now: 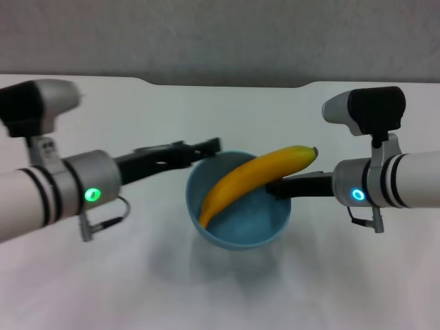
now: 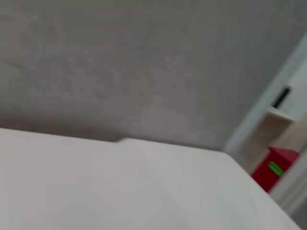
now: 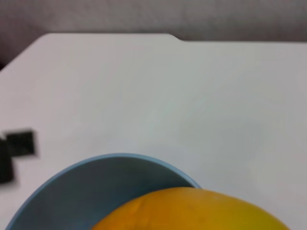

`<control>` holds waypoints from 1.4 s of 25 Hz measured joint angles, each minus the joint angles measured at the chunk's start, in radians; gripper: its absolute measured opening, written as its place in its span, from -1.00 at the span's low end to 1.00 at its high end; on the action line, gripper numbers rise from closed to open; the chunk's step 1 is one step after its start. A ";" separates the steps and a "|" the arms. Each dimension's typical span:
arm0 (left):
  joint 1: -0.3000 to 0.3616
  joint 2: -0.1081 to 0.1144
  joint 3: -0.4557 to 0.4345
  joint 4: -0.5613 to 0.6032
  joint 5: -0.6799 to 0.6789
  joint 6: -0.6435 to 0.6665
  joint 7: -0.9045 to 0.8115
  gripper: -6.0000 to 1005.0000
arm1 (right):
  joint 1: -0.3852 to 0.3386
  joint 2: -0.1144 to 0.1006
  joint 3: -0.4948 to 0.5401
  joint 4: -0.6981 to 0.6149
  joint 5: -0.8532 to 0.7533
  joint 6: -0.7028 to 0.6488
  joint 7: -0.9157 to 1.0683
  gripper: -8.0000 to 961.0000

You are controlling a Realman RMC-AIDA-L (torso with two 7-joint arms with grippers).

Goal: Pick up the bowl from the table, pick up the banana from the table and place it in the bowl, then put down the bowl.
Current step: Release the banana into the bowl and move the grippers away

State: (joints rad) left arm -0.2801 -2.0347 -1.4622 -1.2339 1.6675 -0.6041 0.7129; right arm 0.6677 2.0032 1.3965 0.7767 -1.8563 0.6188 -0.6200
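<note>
Head view: banana (image 1: 258, 180) propped in bowl (image 1: 238, 210), tip overhanging rim. Left gripper (image 1: 206, 146) open above far-left rim; right gripper (image 1: 278, 187) at right rim, closed. Could roll out if bowl tilts.

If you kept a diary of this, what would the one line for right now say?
banana: in bowl, tip over rim | left hand: above bowl's far-left rim | right hand: at right rim under banana | bowl: above table, not set down

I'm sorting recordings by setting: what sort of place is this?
Probably a lab or test room, not a kitchen: a plain white table against a bare grey wall, holding only a bowl and banana, with a red bin beside pale shelving.
</note>
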 joint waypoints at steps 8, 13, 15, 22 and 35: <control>0.056 0.000 -0.175 0.004 0.102 -0.015 0.008 0.67 | 0.064 -0.003 0.065 -0.075 -0.027 0.048 -0.001 -0.92; 0.074 -0.001 -0.205 0.024 0.126 -0.002 0.006 0.67 | 0.161 -0.003 0.106 -0.193 -0.073 0.067 0.003 -0.92; 0.063 -0.001 -0.209 0.057 0.140 0.024 0.009 0.67 | 0.210 -0.003 0.109 -0.257 -0.075 0.068 0.003 -0.92; 0.035 -0.001 -0.234 0.137 0.189 0.068 0.012 0.67 | 0.286 0.001 0.106 -0.336 -0.071 0.071 0.000 -0.92; 0.037 -0.005 -0.225 0.163 0.183 0.090 0.014 0.67 | 0.238 0.018 -0.075 -0.328 0.041 0.012 0.000 -0.92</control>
State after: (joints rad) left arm -0.2433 -2.0393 -1.6873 -1.0712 1.8505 -0.5140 0.7265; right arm 0.9054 2.0209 1.3217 0.4482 -1.8155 0.6305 -0.6202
